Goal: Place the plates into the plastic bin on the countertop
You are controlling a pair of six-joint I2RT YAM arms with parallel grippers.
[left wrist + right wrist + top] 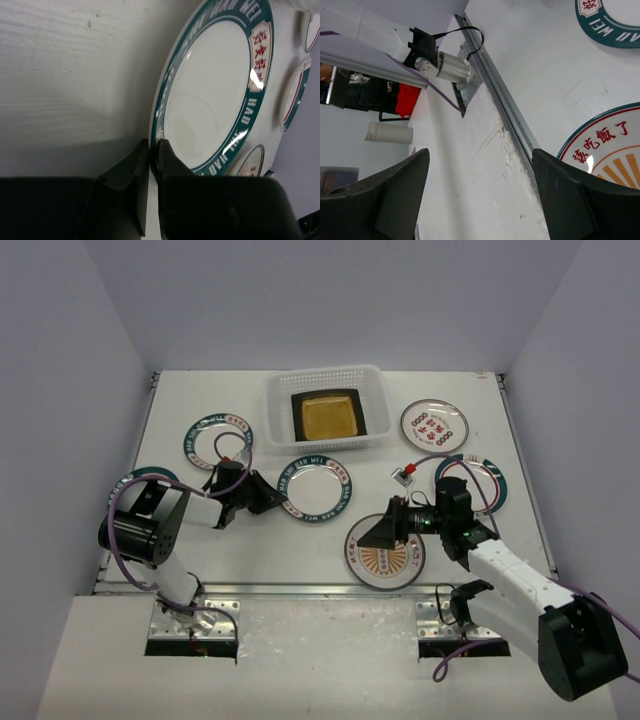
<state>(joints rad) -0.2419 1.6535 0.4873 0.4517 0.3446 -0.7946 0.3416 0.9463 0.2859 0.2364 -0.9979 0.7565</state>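
The plastic bin [283, 390] stands at the back centre with a square amber plate [327, 415] inside. My left gripper [283, 504] is shut on the left rim of a round teal-rimmed plate [316, 486]. The left wrist view shows the fingers [154, 150] pinching that plate's [215, 85] edge. My right gripper [376, 532] is open and empty, over the left edge of an orange sunburst plate [390, 558]. In the right wrist view its jaws [480, 192] stand wide apart, with that plate [615, 150] at the right.
On the countertop [300, 545] lie other plates: a teal-rimmed one at the left [218, 442], one under the left arm [140, 478], a red-motif one [434, 424] and a teal-rimmed one [478, 480] at the right. A small white and red cable connector is on my right gripper.
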